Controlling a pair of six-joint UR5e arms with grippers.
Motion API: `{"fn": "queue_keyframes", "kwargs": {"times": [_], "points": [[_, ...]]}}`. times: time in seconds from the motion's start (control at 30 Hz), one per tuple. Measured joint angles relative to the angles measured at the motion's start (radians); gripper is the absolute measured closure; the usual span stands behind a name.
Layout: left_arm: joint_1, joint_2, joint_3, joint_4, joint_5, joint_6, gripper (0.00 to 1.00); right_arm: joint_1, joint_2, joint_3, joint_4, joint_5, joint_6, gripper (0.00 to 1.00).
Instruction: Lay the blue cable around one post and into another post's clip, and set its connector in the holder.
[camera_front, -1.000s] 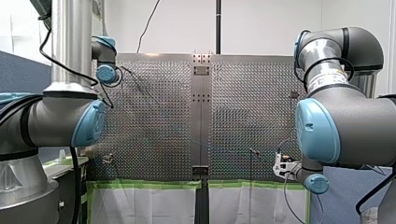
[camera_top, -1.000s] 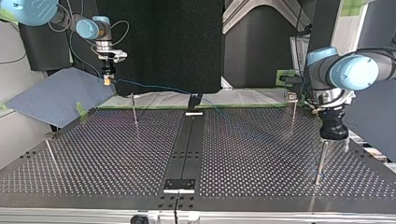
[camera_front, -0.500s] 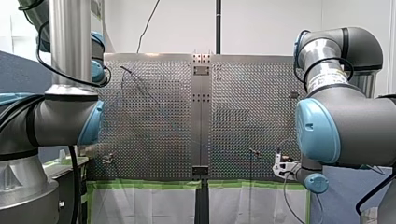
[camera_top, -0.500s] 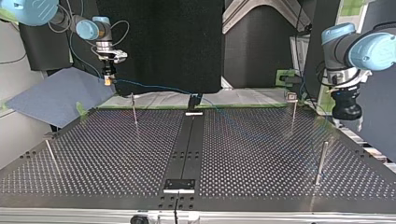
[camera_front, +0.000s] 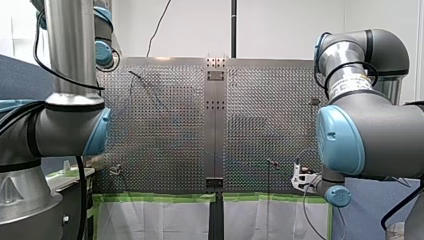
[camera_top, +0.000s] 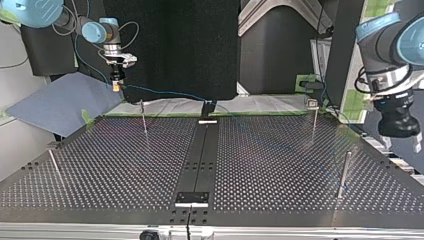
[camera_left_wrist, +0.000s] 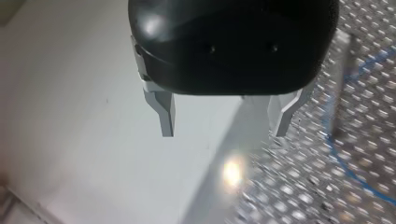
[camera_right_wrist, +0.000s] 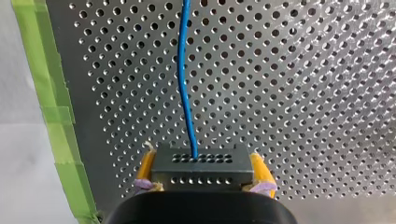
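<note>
Ahead of my right gripper (camera_right_wrist: 201, 183), the blue cable (camera_right_wrist: 184, 84) runs over the perforated plate. Its yellow pads are shut on the cable's black connector (camera_right_wrist: 201, 165). In the top view this gripper (camera_top: 116, 86) hangs above the table's far left corner, and the cable (camera_top: 165, 92) stretches from it toward the black holder (camera_top: 208, 107). My left gripper (camera_left_wrist: 224, 123) is open and empty, out past the table's edge. Beside it a stretch of cable (camera_left_wrist: 334, 144) passes a blurred post (camera_left_wrist: 343, 79). In the top view it (camera_top: 406, 141) hovers above and beside the near right post (camera_top: 343, 172).
More thin posts stand on the plate: one far left (camera_top: 143, 116), one near left (camera_top: 54, 165), one far right with a clip on top (camera_top: 313, 104). Green tape (camera_right_wrist: 60, 121) lines the plate's edge. A dark centre strip (camera_top: 197, 165) divides the table.
In the top view my left arm has risen off the near right post and swung to the right, out past the table's edge. My right gripper has stayed put with the connector.
</note>
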Motion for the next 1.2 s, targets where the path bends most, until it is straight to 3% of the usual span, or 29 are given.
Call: {"fn": "queue_keyframes", "kwargs": {"times": [0.3,0.53,1.2], "points": [[-0.030,0.068,0.071,-0.071,0.052,0.071,0.00,0.005,0.000,-0.001,0.002,0.000,0.000,1.00],[-0.081,0.047,0.124,-0.124,0.097,0.124,0.00,0.010,0.000,-0.001,0.002,0.000,0.002,1.00],[-0.251,-0.029,0.292,-0.295,-0.043,0.295,0.00,0.018,0.000,-0.001,0.008,0.003,0.005,1.00]]}}
